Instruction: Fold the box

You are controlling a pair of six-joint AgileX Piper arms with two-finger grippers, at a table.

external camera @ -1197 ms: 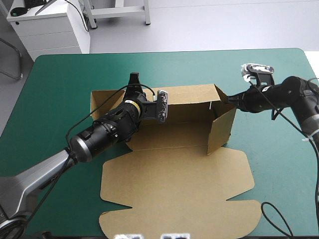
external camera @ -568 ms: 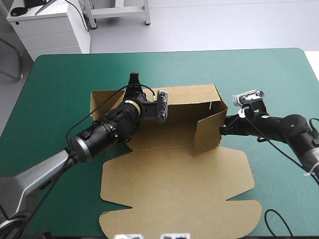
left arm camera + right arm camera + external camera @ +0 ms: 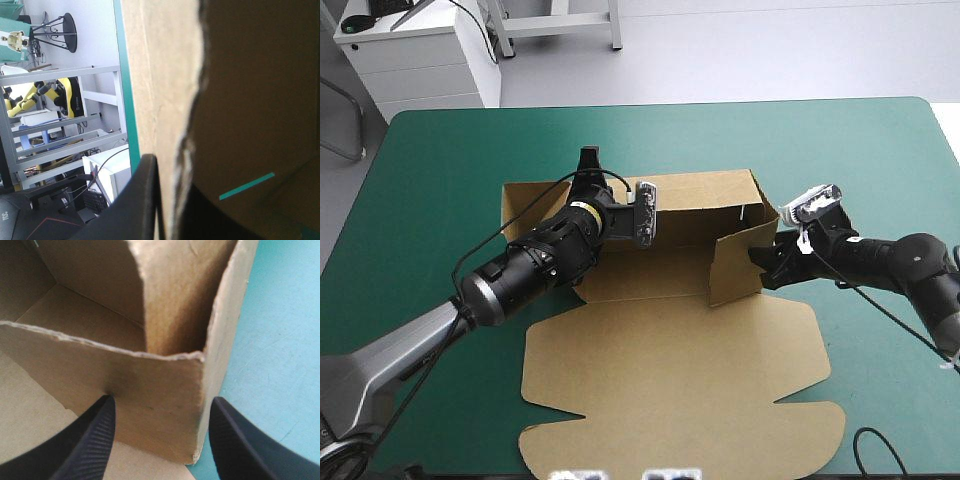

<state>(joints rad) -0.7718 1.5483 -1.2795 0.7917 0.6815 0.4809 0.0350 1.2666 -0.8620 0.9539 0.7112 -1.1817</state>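
Box [image 3: 650,282]: back wall [image 3: 705,190] raised, lid [image 3: 670,375] lay flat.
Your left gripper [image 3: 167,167]: pinched the back wall.
Your right gripper [image 3: 160,405]: spread, at the side flap [image 3: 735,265].

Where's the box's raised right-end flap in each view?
High view: the flap stands at the right end of the box, with the right gripper at its outer face.
Left wrist view: the flap can't be picked out; the left gripper is shut on a board edge.
Right wrist view: the flap is straight ahead of the open fingers.
Shared landmark: the teal-green cover beside the box.
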